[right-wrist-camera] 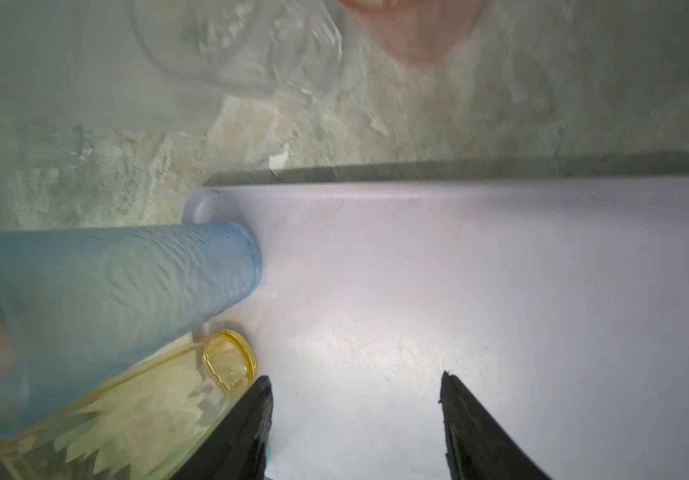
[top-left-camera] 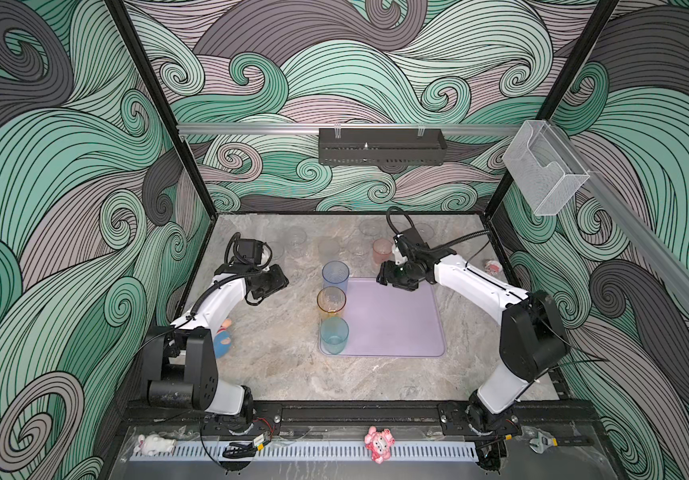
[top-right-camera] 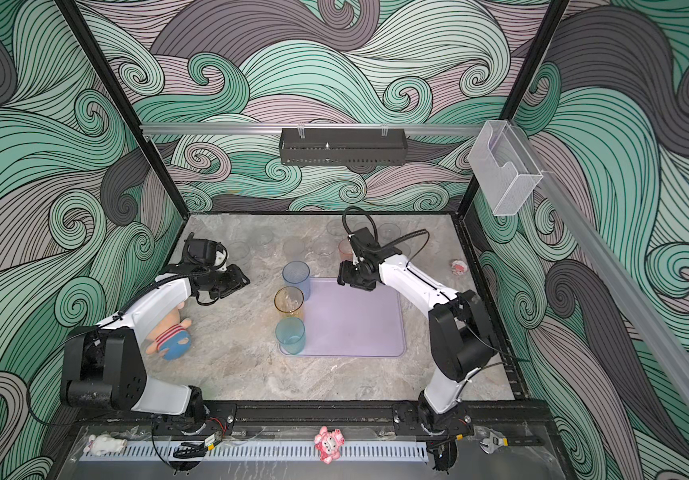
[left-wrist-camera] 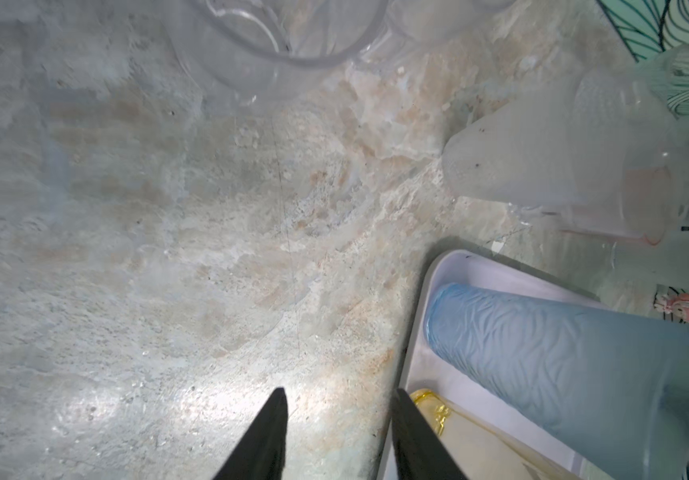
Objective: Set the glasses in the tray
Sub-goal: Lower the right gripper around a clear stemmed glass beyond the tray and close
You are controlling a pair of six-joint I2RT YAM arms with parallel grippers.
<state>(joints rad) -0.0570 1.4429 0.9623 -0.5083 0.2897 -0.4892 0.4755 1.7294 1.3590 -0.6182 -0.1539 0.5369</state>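
Right wrist, tray (right-wrist-camera: 500, 257) beneath right gripper (right-wrist-camera: 356, 376)

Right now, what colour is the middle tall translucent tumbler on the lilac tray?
Amber tumbler; clearest in a top view.

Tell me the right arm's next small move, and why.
Probably ease the right pincer past the tray's far rim to straddle the pink glass. It hovers open and empty over the tray; the pink glass stands beyond on the table, while only the blue glass, amber glass and teal glass are in it.
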